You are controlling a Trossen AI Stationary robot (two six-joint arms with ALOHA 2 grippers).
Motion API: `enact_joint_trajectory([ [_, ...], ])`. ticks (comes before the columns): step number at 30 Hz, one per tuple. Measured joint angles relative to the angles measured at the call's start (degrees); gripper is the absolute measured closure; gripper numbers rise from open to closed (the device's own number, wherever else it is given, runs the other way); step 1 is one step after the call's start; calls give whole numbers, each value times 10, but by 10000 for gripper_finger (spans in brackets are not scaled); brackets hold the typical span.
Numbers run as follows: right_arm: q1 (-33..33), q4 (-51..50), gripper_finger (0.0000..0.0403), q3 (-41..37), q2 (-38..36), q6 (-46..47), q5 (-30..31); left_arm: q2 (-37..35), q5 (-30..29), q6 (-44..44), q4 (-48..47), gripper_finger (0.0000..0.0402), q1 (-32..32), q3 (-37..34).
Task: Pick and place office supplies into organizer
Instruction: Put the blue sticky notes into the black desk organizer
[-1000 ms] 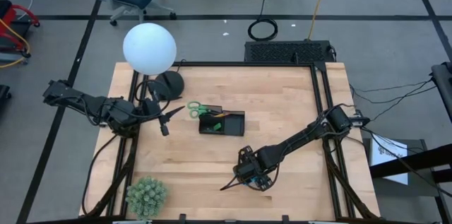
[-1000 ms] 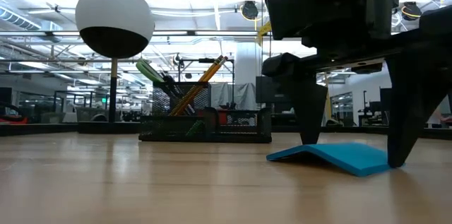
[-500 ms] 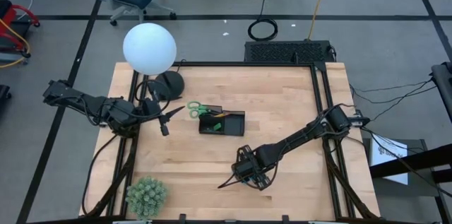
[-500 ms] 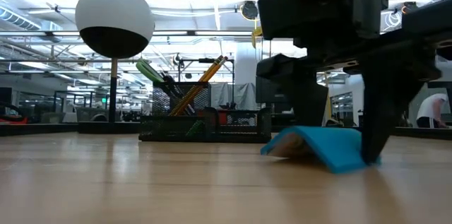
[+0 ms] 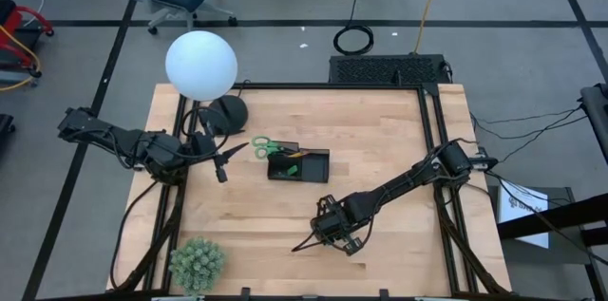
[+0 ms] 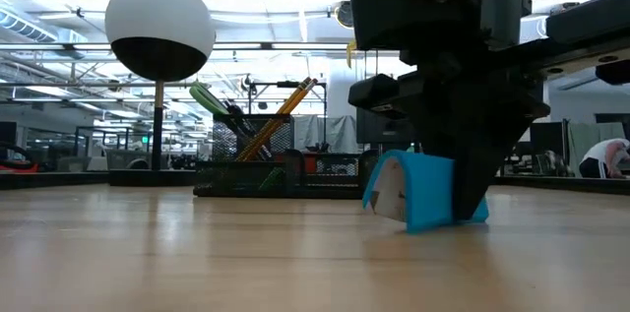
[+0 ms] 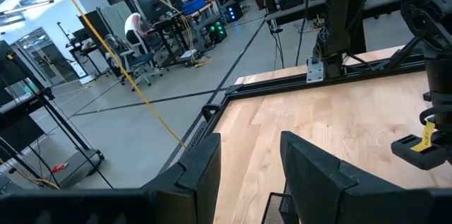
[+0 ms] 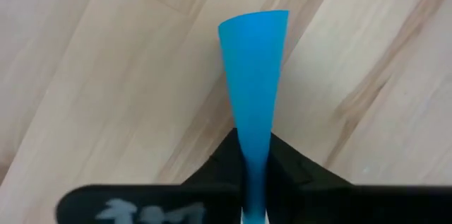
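My right gripper (image 6: pixel 438 209) is clamped shut on the blue pad (image 6: pixel 418 189), folding it so it lifts off the table (image 5: pixel 380 149). The left gripper (image 7: pixel 247 171) waits open beside the organizer (image 5: pixel 298 164).

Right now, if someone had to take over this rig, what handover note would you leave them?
Right tool: shut on the blue pad, pinched so it folds into an arch, low on the wood in the table's front middle.
Left tool: open, empty, waiting left of the organizer.
Done: green-handled scissors, a pencil and pens stand in the organizer's taller section.
Left: lift the blue pad and carry it to the organizer. No other loose supplies visible on the table.
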Motion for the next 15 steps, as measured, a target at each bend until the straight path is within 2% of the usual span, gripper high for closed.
enact_joint_trajectory([
  [15, -38, 0, 390, -3, -97, 11, 0, 0, 0, 2, 0, 247, 0, 0],
])
